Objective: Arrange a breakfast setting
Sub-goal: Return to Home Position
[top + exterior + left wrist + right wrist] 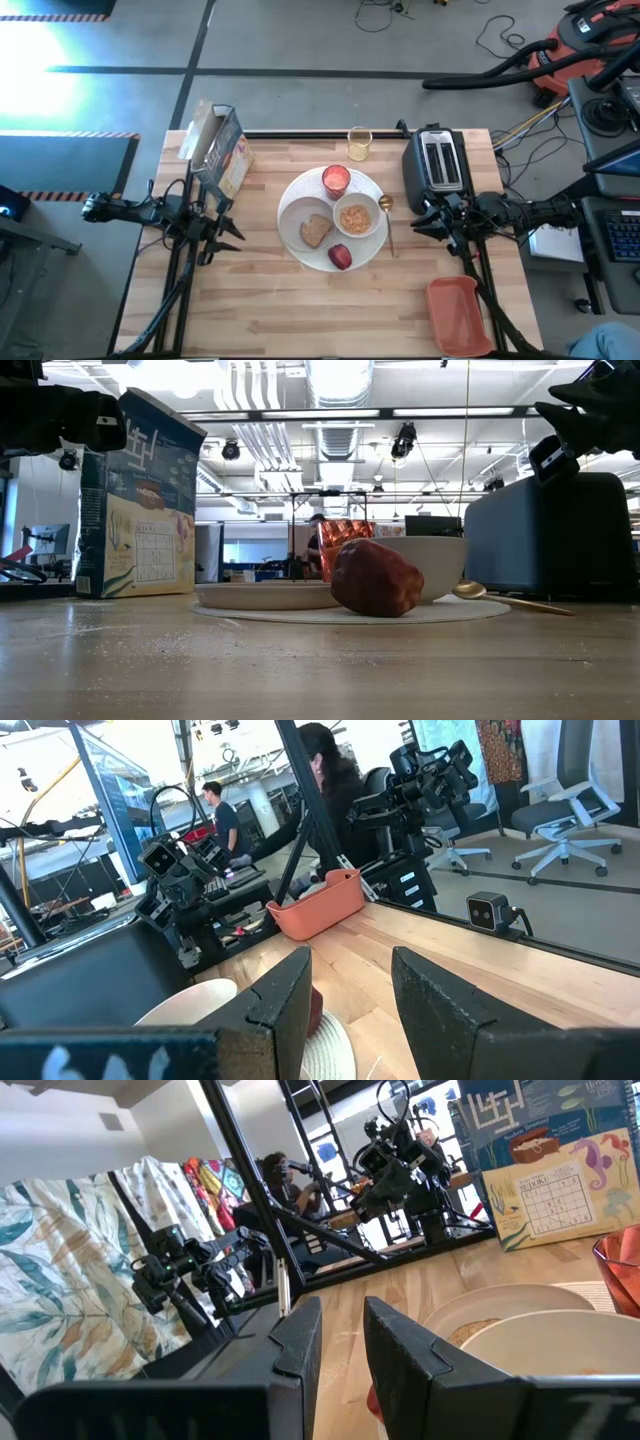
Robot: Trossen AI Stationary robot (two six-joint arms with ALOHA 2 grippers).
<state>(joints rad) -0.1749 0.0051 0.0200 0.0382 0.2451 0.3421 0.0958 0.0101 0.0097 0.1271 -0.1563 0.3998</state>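
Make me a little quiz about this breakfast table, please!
1. True or false: the toast slice lies in the bowl.
2. Which stands nearest the toaster? A cereal box, B glass of juice, C orange tray.
3. Fill in: the gold spoon lies on the robot's ___ side of the bowl.

Key: 1 false, it lies on the plate; 2 B; 3 right.
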